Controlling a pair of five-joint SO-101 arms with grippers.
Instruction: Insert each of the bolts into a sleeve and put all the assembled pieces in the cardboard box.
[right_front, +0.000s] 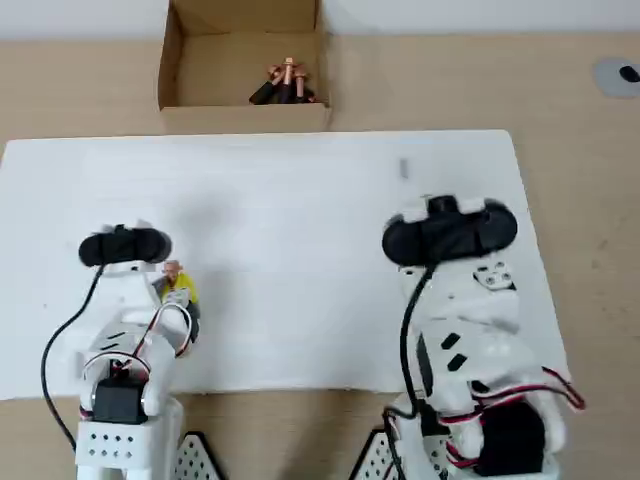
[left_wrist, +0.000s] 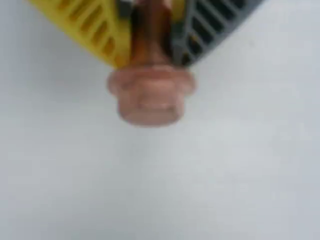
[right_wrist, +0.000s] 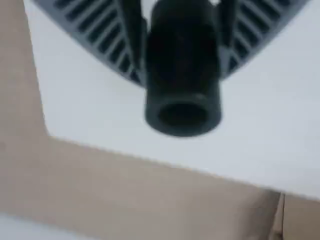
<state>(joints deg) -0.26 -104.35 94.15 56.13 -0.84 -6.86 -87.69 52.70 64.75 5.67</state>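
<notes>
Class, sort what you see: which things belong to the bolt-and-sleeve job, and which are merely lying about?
Job: bolt in the left pincer; sleeve in the right pincer; assembled pieces in the cardboard box.
Lying about: white sheet; grey disc on the table.

A light wooden bench (right_front: 60, 90) carries a white sheet (right_front: 300, 250), a cardboard box (right_front: 170, 70) just beyond the sheet's far edge, and a grey disc (right_front: 617, 77) near one far corner.

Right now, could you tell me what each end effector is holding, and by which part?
Left end effector: bolt, by its shank, head free. Right end effector: sleeve, around its body.
</notes>
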